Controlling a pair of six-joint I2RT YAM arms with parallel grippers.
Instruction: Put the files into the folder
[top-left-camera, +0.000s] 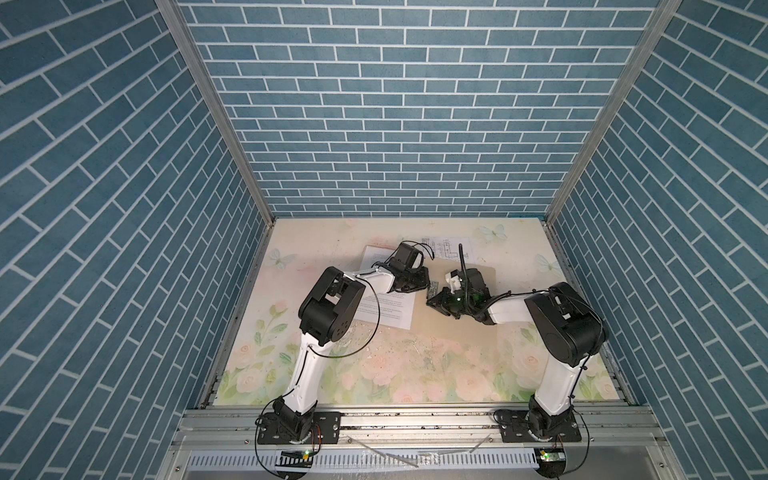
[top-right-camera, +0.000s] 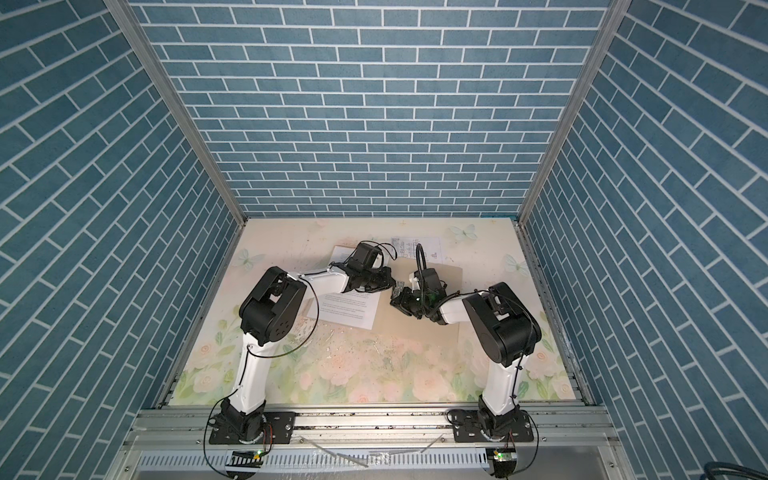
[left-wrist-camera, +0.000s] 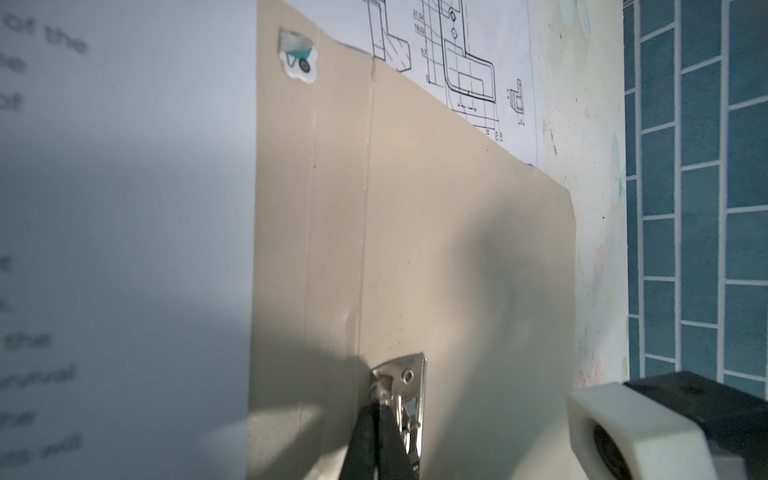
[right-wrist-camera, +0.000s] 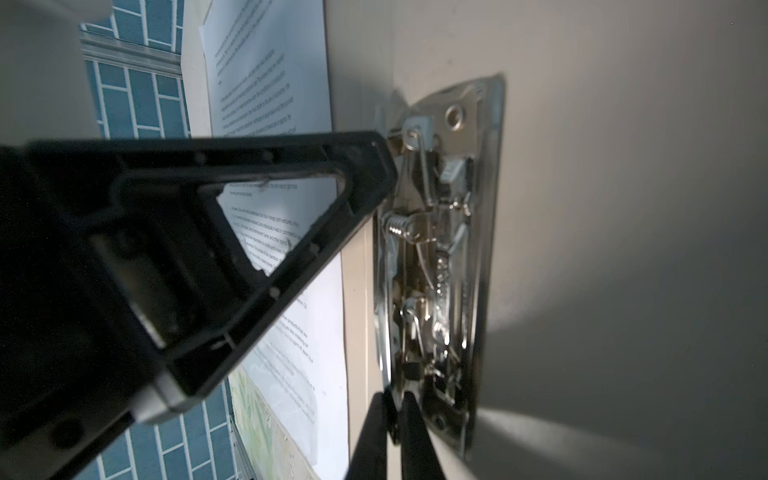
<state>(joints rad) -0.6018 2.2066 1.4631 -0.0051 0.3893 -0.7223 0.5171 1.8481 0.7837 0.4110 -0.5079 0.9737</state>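
Fingers of the left gripper are pressed together with nothing clearly between them, their tips against one end of the metal clip at the folder's spine. The right gripper meets the clip's opposite end, its fingers nearly together and, as far as the right wrist view shows, nipping the clip's thin edge.

The folder lies open and flat on the floral surface. The text sheet rests over its left leaf, one long edge just beside the spine creases. The drawing sheet lies at the far side, partly covered by the folder's far edge.

The step in hand looks like working the clip open. To do it well, one gripper should pin the clip's base so the thin card does not lift or skid, while the other raises only the lever, slowly, since polished metal can slip from a narrow pinch. The text sheet should then slide in squarely. The drawing sheet can stay where it is, partly beneath the card.
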